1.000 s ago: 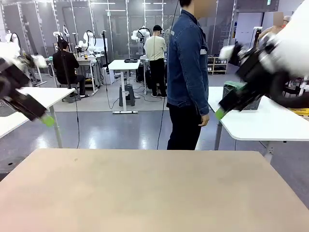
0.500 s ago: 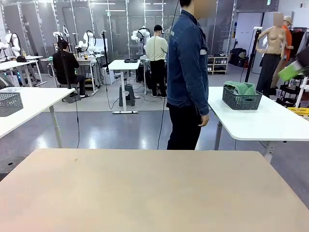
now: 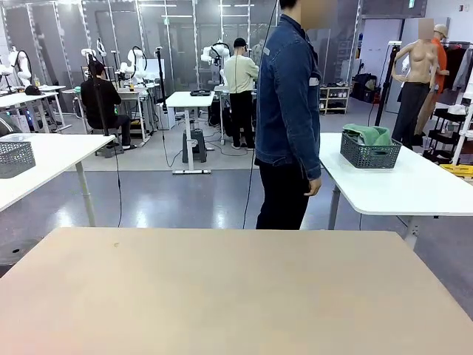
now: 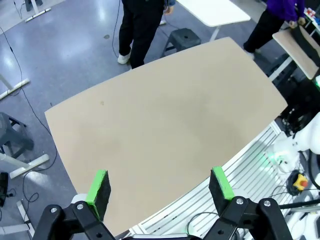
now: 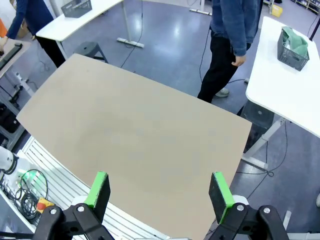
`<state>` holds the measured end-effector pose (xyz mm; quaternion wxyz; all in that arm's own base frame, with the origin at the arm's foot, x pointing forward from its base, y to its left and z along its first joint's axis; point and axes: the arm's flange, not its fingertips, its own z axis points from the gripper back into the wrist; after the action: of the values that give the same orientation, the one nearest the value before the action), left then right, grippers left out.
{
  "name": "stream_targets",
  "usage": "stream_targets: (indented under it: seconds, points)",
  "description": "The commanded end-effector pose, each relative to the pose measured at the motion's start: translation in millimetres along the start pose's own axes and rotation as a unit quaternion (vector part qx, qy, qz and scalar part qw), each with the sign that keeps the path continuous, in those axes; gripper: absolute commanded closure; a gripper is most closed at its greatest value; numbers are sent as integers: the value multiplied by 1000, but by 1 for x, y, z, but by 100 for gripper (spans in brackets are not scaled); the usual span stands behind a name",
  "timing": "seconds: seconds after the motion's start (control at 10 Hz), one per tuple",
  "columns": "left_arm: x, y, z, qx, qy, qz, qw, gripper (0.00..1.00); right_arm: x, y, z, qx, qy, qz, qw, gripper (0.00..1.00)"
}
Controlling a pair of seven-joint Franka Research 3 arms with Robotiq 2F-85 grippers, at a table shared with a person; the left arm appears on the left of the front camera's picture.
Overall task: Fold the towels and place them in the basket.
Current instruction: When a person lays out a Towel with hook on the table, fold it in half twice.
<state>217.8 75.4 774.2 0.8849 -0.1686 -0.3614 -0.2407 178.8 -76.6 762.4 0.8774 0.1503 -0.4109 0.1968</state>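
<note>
Green-padded and spread wide, the left gripper [image 4: 159, 184] and right gripper [image 5: 159, 187] are hovering high over the table [image 3: 222, 296], probably best waiting until the person [image 3: 288, 111] is bringing the towel [image 3: 367, 134] and basket [image 3: 369, 154] from far right.

Two baskets [image 3: 370, 155] [image 3: 15, 158], one towel [image 3: 367, 134], two robot hands [image 4: 160, 183] [image 5: 159, 187].

I work in a robotics lab: my beige tabletop [image 3: 222, 296] stands on a polished grey floor [image 3: 170, 200]. White tabletops [image 3: 399, 185] sit at two and ten o'clock, a person [image 3: 100, 100] is seated at eleven, cables [image 4: 24, 97] trail, and there's a red emergency-stop button [image 4: 300, 182] beside the slatted metal frame [image 4: 255, 165].
</note>
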Motion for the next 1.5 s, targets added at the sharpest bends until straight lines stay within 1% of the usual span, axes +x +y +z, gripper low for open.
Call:
stream_targets:
  seconds: [0.0,0.1,0.2,1.4]
  points:
    - [6,-3,3,-7,-6,-5,1000,0,1,-2,-2,5,4,6,1000,0]
    - [8,0,-1,-9,-24,-8,1000,0,0,0,0,0,0,0,1000,0]
    - [0,0,1,0,-1,1,1000,0,0,0,0,0,0,0,1000,0]
    - [0,0,1,0,-1,1,1000,0,0,0,0,0,0,0,1000,0]
